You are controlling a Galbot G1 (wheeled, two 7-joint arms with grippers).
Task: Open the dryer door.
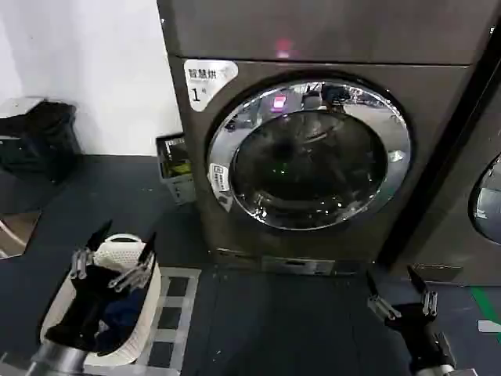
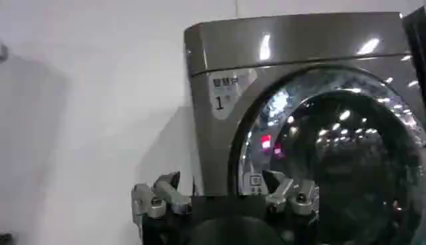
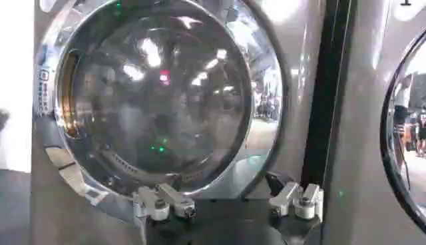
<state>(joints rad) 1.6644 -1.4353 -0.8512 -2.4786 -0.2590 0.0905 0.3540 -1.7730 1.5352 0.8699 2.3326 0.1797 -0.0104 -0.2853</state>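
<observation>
Head view gives you the big dark grey-brown metal front-loading dryer (image 1: pixel 329 157) at twelve o'clock, taking up the upper middle, with a white sticker marked "1" (image 1: pixel 207 82) at its eleven o'clock corner. Set flat in its front is the large round dryer door (image 1: pixel 309 154), a wide shiny chrome ring around dark tinted glass, sitting flush and shut, with a small white sticker (image 1: pixel 220 178) at nine o'clock on the rim. At three o'clock of the dryer you see the edge of a neighbouring dark machine (image 1: pixel 477 196) with its own round door (image 1: pixel 488 197).

Down at seven o'clock a white woven laundry basket (image 1: pixel 141 317) holding dark clothes stands on the dark floor (image 1: pixel 258 329). Your left gripper (image 1: pixel 119 249) hangs above that basket, fingers spread wide and empty, well apart from the door. Your right gripper (image 1: pixel 399 291) sits at five o'clock, low before the dryer's base, fingers likewise parted and holding nothing, below the door and not touching it.
</observation>
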